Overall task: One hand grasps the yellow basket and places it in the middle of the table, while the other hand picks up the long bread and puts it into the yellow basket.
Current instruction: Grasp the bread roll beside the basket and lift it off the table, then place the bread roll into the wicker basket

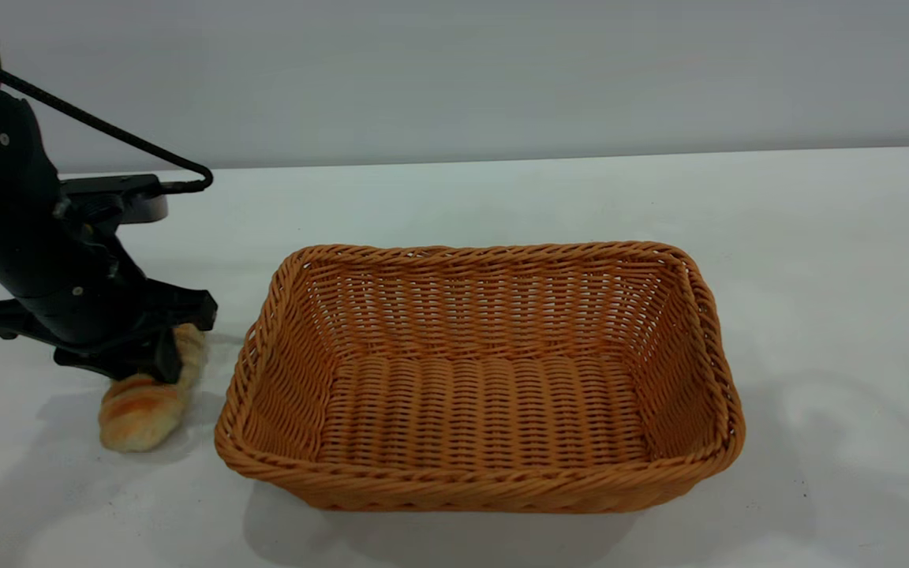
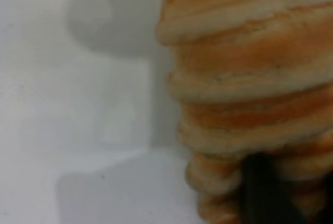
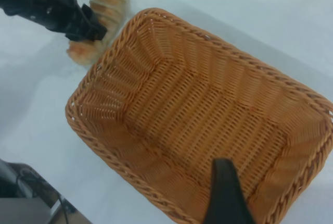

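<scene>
At the desk's (image 1: 502, 197) left side, my left claw (image 1: 162, 347) is pressed down over the long bread (image 1: 143, 406), apparently pinching it; the roll lies on the desk just beside the yellow basket (image 1: 478, 379). Exterior view shows the basket mid-desk, upright and holding nothing. Left wrist view shows striped crust (image 2: 250, 88) and one dark fingertip (image 2: 263, 193). Right wrist view looks down into the basket (image 3: 203, 120); one finger of my right claw (image 3: 225, 195) shows, so its spread I cannot tell.
</scene>
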